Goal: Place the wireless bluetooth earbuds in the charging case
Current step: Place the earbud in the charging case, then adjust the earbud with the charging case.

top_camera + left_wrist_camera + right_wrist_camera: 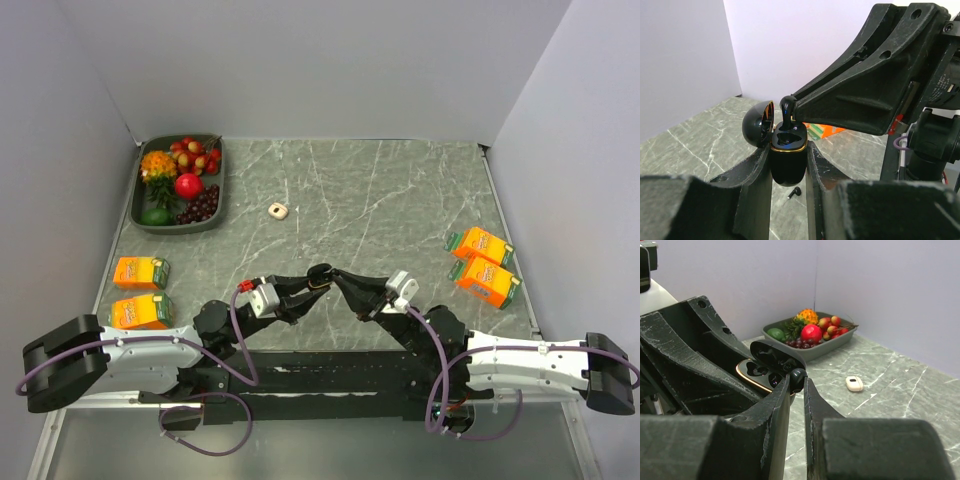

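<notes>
At the far left corner of the desk, a grey tray [178,228] heaped with fruit. Nearer along the left edge, left-edge cartons [140,271] in orange, two of them, one behind the other. Toward mid-desk, well apart from everything else, a beige ring-shaped object [278,210]. Close to the near edge, about midway across, left gripper [788,150] clamped on the charging case [788,162] — fingers pressed against both flanks, case upright and held clear of the marble. Lid [756,124] standing open, tipped back to the left in the left wrist view; gold trim around the mouth, a small blue light inside. Right at that mouth, first earbud [787,106] pinched at the tip of the right gripper [797,387], stem pointing down into the case, bulb up between the fingers; cannot tell from either wrist view whether the stem touches its socket. Below the case, lying loose on the desk surface, second earbud [796,191], touching neither claw. In the top view, both arms meeting tip to tip at that same spot. Over by the right edge, right-edge cartons [482,245] — two again, orange, close together and slightly angled, well apart from the grippers.
</notes>
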### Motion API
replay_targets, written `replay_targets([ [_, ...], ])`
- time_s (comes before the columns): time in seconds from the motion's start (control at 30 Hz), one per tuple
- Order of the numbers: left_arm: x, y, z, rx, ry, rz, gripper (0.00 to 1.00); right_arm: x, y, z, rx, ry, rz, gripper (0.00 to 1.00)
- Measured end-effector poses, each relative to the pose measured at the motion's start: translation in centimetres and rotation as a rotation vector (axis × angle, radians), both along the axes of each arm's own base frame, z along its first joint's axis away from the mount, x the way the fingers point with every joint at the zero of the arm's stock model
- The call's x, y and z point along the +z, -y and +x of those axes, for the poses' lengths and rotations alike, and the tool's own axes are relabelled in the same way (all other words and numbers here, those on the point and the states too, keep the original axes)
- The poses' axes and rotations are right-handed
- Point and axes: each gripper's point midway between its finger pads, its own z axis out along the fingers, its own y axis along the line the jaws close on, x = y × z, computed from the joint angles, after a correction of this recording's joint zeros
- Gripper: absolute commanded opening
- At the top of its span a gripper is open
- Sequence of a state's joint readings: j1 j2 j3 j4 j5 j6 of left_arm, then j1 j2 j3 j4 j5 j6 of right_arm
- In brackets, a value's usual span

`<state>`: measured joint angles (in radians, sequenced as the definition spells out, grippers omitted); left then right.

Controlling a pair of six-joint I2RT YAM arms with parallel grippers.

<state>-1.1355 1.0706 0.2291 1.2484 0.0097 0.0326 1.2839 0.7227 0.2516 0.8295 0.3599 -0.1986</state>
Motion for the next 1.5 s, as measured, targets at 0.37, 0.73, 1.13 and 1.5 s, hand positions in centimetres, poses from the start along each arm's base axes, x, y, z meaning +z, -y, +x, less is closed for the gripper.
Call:
replay_targets([
  [0.37,-0.1,0.0,0.0,0.0,-0.002,0.004,0.01,0.1,-0.5,-0.6,0.03,-0.023,-0.009,0.47],
  [0.73,0.4,0.0,-0.3,-0.012,0.012,-0.013,0.01,0.3,-0.2,-1.7,0.075,-0.059,-0.013,0.72],
  [1.13,0.8,-0.1,-0.3,-0.012,0.019,-0.028,0.01,3.3,1.6,-1.7,0.049,-0.071,0.066,0.58],
  [1.5,0.5,0.0,-0.2,-0.012,0.014,-0.019,0.01,8.2,3.9,0.3,-0.093,-0.156,0.15,0.0],
])
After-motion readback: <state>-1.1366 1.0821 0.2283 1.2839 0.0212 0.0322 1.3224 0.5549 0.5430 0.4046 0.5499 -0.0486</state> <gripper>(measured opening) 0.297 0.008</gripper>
